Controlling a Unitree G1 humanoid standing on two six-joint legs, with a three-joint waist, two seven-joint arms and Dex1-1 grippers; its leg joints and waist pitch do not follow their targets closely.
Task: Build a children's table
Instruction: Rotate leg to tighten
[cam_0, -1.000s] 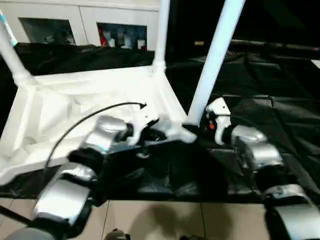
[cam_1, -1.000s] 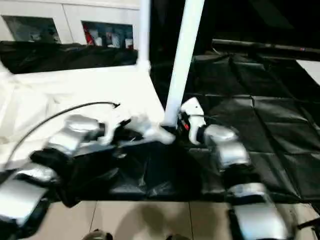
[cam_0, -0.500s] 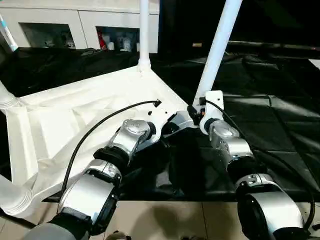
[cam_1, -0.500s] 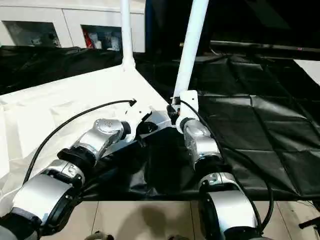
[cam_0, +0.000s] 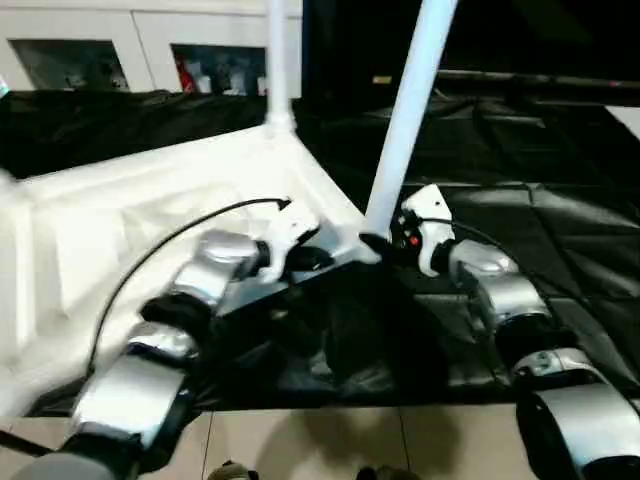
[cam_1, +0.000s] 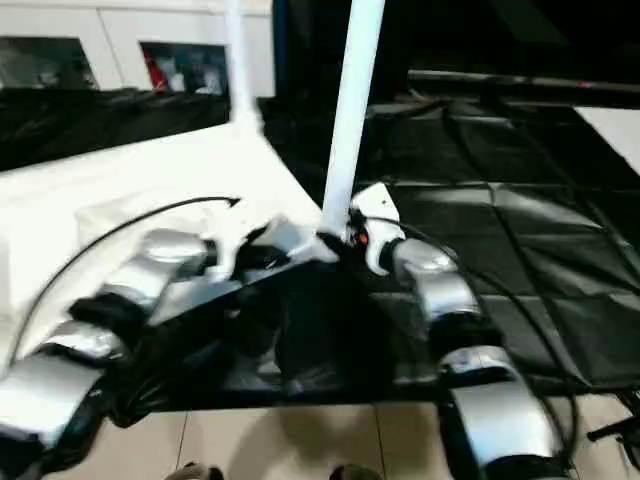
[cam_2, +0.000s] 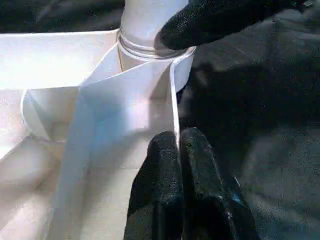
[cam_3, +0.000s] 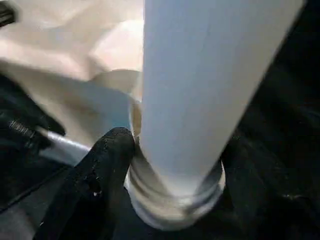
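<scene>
The children's table lies upside down on a black sheet, the white ribbed underside of its top (cam_0: 130, 220) facing up. One white tube leg (cam_0: 410, 110) stands in the near corner socket, and another leg (cam_0: 277, 60) stands in the far corner. My left gripper (cam_2: 177, 145) is shut on the thin rim wall of the top just beside that near socket. My right gripper (cam_0: 390, 242) is open around the base of the near leg. One black finger (cam_3: 107, 170) lies against the socket collar, and the leg (cam_3: 200, 90) stands between the fingers.
A black sheet (cam_0: 560, 200) covers the worktop under and to the right of the table. A white cabinet with glass doors (cam_0: 150, 50) stands behind. Pale floor tiles (cam_0: 300, 440) show at the near edge. A black cable (cam_0: 180, 235) loops over my left forearm.
The view has swung and tilted with the head. Both grippers stay at the near corner of the top. The right gripper's fingers have spread a little around the leg.
</scene>
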